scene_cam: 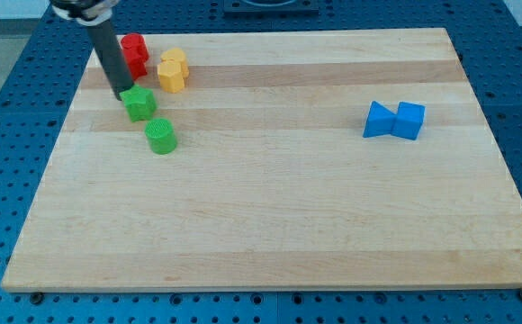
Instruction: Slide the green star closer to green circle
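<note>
Wooden board [270,216]: red block [134,52] behind rod [112,58]

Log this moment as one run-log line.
tip: touching green star, upper-left side | green circle: just below-right of star, small gap | step: push under way

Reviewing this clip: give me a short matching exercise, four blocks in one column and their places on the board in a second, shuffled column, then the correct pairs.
Blocks:
1. green star
2. green circle
3. red block
4. blue blocks

Places:
A. alone together at the view's right
B. nearest the view's top left corner, partly behind the rod
C. right beside my tip, on its lower right
D. just below the star, toward the view's bottom

Pairs: 1-C, 2-D, 3-B, 4-A
</note>
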